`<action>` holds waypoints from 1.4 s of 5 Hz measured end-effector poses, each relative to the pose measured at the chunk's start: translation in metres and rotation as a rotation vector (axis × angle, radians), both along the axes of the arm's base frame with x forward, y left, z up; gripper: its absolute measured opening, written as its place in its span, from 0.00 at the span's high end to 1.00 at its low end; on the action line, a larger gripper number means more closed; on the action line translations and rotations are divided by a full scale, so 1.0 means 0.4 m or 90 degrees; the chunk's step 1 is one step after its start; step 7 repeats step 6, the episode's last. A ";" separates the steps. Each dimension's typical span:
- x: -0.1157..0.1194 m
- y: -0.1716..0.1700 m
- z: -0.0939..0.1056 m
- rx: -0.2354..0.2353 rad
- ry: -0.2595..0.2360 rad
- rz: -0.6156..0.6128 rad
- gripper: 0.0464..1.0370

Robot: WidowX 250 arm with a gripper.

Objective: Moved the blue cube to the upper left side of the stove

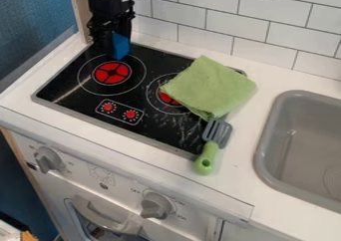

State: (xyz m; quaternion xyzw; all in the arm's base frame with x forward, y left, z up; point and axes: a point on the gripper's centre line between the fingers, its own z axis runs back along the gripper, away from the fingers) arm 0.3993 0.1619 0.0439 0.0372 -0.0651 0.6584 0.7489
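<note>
The gripper (112,42) hangs down at the upper left, over the rear left part of the stove (73,80). The blue cube (120,47) is at its lower end, on the right side of it, and seems to touch it. So the cube is near the rear left edge of the stove, just behind the left burner (112,72). I cannot tell if the gripper is released or clenched, nor if it grasps the cube or the cube rests on the stove.

At the left, the black lower part of the gripper is hard to separate from the black stove, and it hides a part of the cube. The arm is cut by the top edge. More to the right, a green cloth (212,88) covers part of the right burner (168,98). The sink (269,150) is cut off at the right edge.

At the far left there is a blue wall (30,26), then a wooden post (81,11). The stove is set in a white counter (259,185), and in front, below, is a white panel with two grey knobs (156,205). The cloth lies over the rear right corner of the stove and also on the counter. A spatula (206,160) with green handle lies just before the cloth. White tiles (250,28) make the wall behind.
</note>
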 end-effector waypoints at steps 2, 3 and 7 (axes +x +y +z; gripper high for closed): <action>0.009 -0.001 -0.007 -0.007 -0.007 0.003 0.08; 0.007 -0.003 -0.010 -0.013 -0.005 0.006 0.03; -0.020 -0.011 0.118 0.003 -0.075 -0.004 0.04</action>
